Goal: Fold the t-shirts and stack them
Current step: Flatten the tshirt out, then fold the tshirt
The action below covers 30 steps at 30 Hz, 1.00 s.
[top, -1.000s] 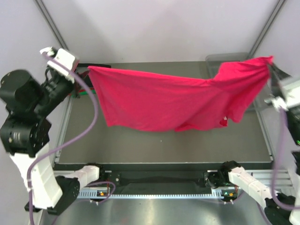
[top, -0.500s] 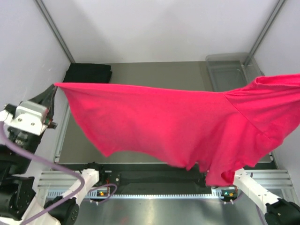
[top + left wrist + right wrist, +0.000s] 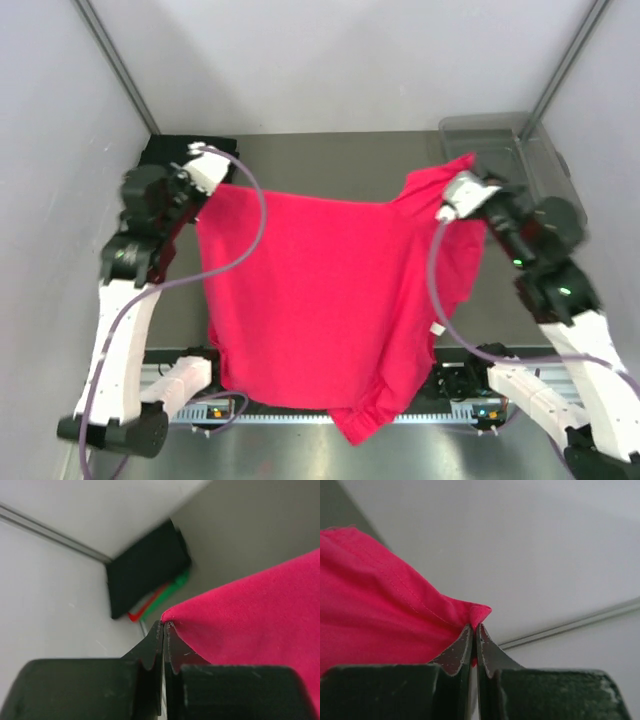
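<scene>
You are looking at both arms holding the pinkish-red t-shirt [image 3: 315, 300] over the table [image 3: 330, 155]. The left gripper [image 3: 163, 626] is clamping one upper corner of the shirt. In the left wrist view its jaws are pressing together with only the cloth edge between them. The right gripper [image 3: 474, 629] is pinching the opposite upper corner in the same way, with its jaws closing tight on a small fold of fabric.

In the top view the left gripper [image 3: 203, 178] is sitting at the far left of the table and the right gripper [image 3: 455, 205] toward the far right. The top edge of the shirt is sagging slightly between them. The body of the shirt is hanging from that edge toward the near side and covering most of the table's middle. Its lower end is overlapping the near rail [image 3: 300, 412] between the arm bases. You cannot tell whether the cloth is touching the table. A small white label [image 3: 437, 328] is showing at the shirt's right-hand edge.

In the far left corner a folded black t-shirt [image 3: 145, 575] is lying on a folded red t-shirt [image 3: 149, 606] and a folded green t-shirt [image 3: 181, 579], whose edges are peeking out beneath it. This stack is sitting apart from the held shirt. A clear plastic bin [image 3: 500, 135] is standing at the far right corner, just behind the right gripper.
</scene>
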{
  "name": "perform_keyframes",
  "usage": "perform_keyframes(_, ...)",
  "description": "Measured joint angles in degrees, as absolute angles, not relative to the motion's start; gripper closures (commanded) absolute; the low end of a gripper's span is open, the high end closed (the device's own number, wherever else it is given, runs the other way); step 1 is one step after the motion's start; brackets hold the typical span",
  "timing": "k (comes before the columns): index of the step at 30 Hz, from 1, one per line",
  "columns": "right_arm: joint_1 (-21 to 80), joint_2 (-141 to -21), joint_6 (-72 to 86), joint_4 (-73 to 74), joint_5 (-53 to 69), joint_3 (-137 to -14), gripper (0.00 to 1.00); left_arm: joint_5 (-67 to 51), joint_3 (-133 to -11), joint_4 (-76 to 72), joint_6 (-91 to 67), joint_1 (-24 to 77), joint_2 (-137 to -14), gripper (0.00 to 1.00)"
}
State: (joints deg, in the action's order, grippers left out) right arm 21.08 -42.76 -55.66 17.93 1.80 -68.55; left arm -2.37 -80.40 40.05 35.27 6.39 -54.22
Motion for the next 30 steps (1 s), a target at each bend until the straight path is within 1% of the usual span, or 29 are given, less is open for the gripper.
perform_keyframes(2,20.80,-43.83,-58.46,15.16,1.61,-58.70,1.00,-0.40,-73.76,38.20,36.95,6.35,-57.08,1.00)
perform_keyframes(4,19.62,-47.99,-60.45,14.44,2.24,-53.06,1.00,1.19,-69.23,35.14,38.52,6.35,-61.56,1.00)
perform_keyframes(6,17.67,-53.93,-61.17,14.20,3.14,-51.81,1.00,2.31,-66.92,31.35,39.62,6.28,-66.54,1.00)
perform_keyframes(8,15.20,-61.10,-60.86,12.73,4.25,-53.30,1.00,3.07,-66.24,27.55,40.34,6.04,-72.51,1.00)
perform_keyframes(10,13.41,-68.42,-59.77,12.29,4.56,-56.99,1.00,3.60,-66.48,23.94,40.42,5.89,-77.73,1.00)
perform_keyframes(12,12.64,-77.17,-57.93,12.08,4.34,-63.33,1.00,4.03,-67.79,20.99,40.03,5.87,-83.46,1.00)
perform_keyframes(14,12.49,-86.78,-55.51,10.79,3.99,-71.09,1.00,4.38,-69.67,18.00,39.24,5.87,-89.19,1.00)
perform_keyframes(17,12.47,-96.95,-52.36,9.52,3.38,-78.48,1.00,5.39,-74.02,15.70,37.98,5.85,-96.55,1.00)
perform_keyframes(24,12.47,-116.51,-46.76,9.13,1.67,-94.24,1.00,10.04,-81.01,9.28,36.71,5.72,-107.11,1.00)
perform_keyframes(30,12.47,-125.95,-44.03,9.19,-0.36,-102.94,1.00,13.23,-84.84,5.41,35.83,5.69,-111.66,1.00)
